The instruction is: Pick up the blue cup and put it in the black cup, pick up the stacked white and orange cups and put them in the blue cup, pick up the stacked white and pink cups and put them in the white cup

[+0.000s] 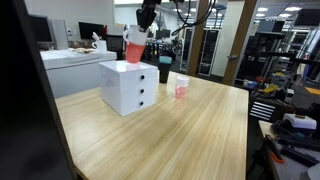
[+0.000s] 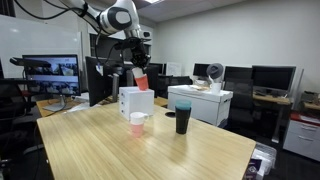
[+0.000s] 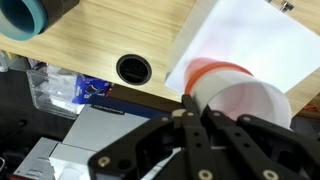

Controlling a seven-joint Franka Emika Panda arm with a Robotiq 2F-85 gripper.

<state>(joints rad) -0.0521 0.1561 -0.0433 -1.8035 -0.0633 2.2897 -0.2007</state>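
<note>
In an exterior view, a white drawer box (image 1: 128,88) stands on the left part of the wooden worktop (image 1: 170,135). Above the box hangs the pincer (image 1: 142,30), clenched on the stacked white and orange cups (image 1: 135,47). The stack is tilted, its bottom touching the box top. Right of the box, the blue cup (image 1: 165,62) sits nested in the black cup (image 1: 165,75), with its teal rim showing above the black one. Further right and nearer the camera, the stacked white and pink cups (image 1: 181,88) stand upright on the worktop, apart from the black cup. In the wrist view the teal rim lies at the top left, the box is at the right, and the orange band and white mouth of the held stack fill the space just ahead of the pincer's fingers (image 3: 190,125).
</note>
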